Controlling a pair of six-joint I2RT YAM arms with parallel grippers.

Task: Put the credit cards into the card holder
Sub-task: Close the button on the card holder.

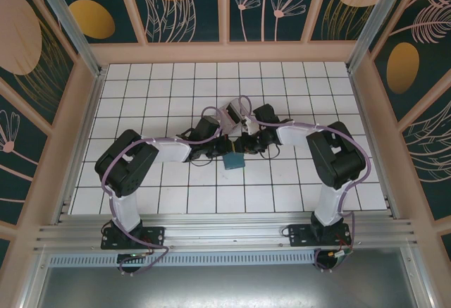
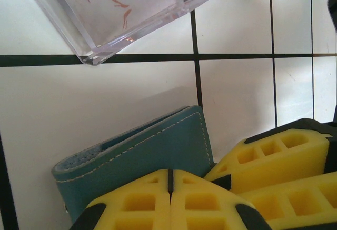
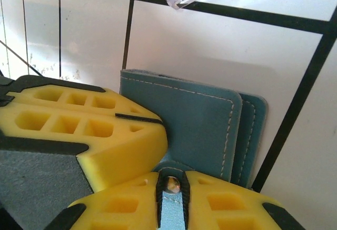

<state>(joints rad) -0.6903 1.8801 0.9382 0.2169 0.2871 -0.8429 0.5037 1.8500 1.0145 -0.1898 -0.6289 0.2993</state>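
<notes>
The left gripper is clenched, its two yellow pads pressed flat together with only a thin dark seam between them. Its tips sit at the near side of the card holder. Whether a leaf of the wallet is caught in that seam cannot be told. The card holder lies directly ahead of these fingers, a folded teal wallet with pale stitching. Its leaves are slightly parted, so a sliver of the paler inner side shows at its left end.

Just right of the left gripper, crowded against it, is the right gripper. Its jaws stand a narrow slit apart and straddle the card holder's edge: pale blue material and a small metal stud fill the slit. In the right wrist view the wallet stands ahead of the fingertips, one leaf in front and a second showing past it on the right. The left gripper's fingers push in from the left and cover the wallet's near left corner.

Beyond both grippers, past the wallet, a corner of a clear plastic box rests on the white tiled table, apart from the wallet.
</notes>
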